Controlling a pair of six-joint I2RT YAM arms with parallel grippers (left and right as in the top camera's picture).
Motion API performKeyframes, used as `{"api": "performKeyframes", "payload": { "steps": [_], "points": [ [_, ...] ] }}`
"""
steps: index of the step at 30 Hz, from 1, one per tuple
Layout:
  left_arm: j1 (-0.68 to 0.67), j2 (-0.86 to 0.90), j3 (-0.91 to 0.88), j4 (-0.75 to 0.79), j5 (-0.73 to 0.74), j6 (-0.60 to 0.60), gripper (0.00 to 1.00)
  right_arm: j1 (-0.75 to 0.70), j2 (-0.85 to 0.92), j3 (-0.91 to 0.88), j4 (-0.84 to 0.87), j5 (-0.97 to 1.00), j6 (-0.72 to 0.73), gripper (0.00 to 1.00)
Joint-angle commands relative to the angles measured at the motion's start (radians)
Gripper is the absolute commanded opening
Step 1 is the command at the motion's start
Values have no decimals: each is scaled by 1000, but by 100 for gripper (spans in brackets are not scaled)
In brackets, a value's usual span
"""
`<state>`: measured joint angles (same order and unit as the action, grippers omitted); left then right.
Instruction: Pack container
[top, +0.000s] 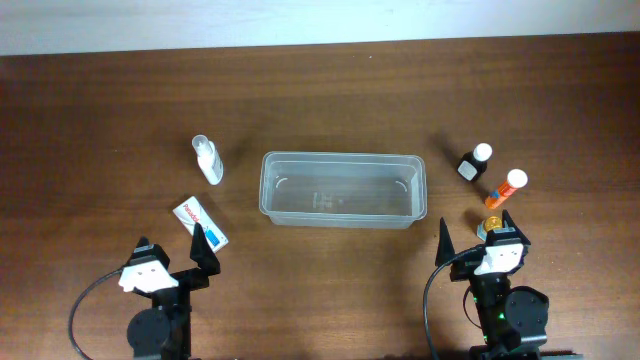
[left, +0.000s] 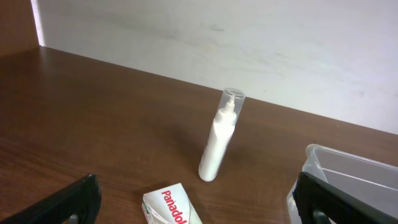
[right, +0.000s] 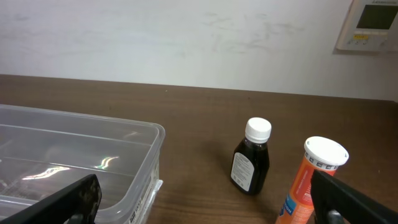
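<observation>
My left gripper (top: 172, 248) and right gripper (top: 477, 235) are wide open and empty, since the bare container (top: 342, 156) needs filling.

Lighting's pretty even and soft, hardly any shadows, just a glare streak inside the container (right: 151, 158) left of the right gripper (right: 210, 204).

The left arm (top: 155, 325) and the right arm (top: 507, 310) sat side by side, well apart. Each arm was folded up short. The left hand (top: 172, 248) pointed forward, and its two black fingers (left: 68, 204) were spread wide. The right hand (top: 476, 233) pointed the same way, with its fingers (right: 351, 200) spread wide too.
</observation>
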<state>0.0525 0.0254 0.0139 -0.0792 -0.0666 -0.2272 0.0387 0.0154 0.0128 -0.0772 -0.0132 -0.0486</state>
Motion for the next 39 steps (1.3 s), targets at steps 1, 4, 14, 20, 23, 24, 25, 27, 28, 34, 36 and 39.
{"api": "performKeyframes", "payload": {
  "steps": [1, 4, 14, 20, 23, 24, 25, 27, 28, 34, 36, 39],
  "points": [
    [0, 4, -5, -1, 11, 19, 99, -7, -12, -7, -2, -5, 0, 98],
    [0, 4, -5, -1, 11, 19, 99, -7, -12, -7, -1, -5, 0, 98],
    [0, 4, -5, -1, 11, 19, 99, -8, -12, -7, 5, 26, 0, 98],
    [0, 4, -5, -1, 11, 19, 99, -7, -12, -7, 11, 48, 1, 98],
    [0, 4, -5, -1, 11, 19, 100, -7, -12, -2, 40, -9, 5, 98],
    [0, 4, -5, -1, 11, 19, 99, -7, -12, 6, 54, -10, 5, 98],
    [0, 4, -5, -1, 11, 19, 99, -7, -12, 18, 60, -10, 5, 98],
    [0, 4, -5, -1, 11, 19, 100, -7, -11, 68, 60, -9, 5, 98],
    [0, 4, -5, -1, 11, 19, 99, -7, -9, 93, 59, -9, 4, 98],
    [0, 4, -5, -1, 11, 19, 100, -7, 76, 289, 50, 28, 5, 99],
    [0, 4, -5, -1, 11, 19, 99, -7, 135, 365, 36, 59, 5, 98],
    [0, 4, -5, -1, 11, 19, 100, -7, 295, 568, -61, 168, 5, 99]
  ]
}}
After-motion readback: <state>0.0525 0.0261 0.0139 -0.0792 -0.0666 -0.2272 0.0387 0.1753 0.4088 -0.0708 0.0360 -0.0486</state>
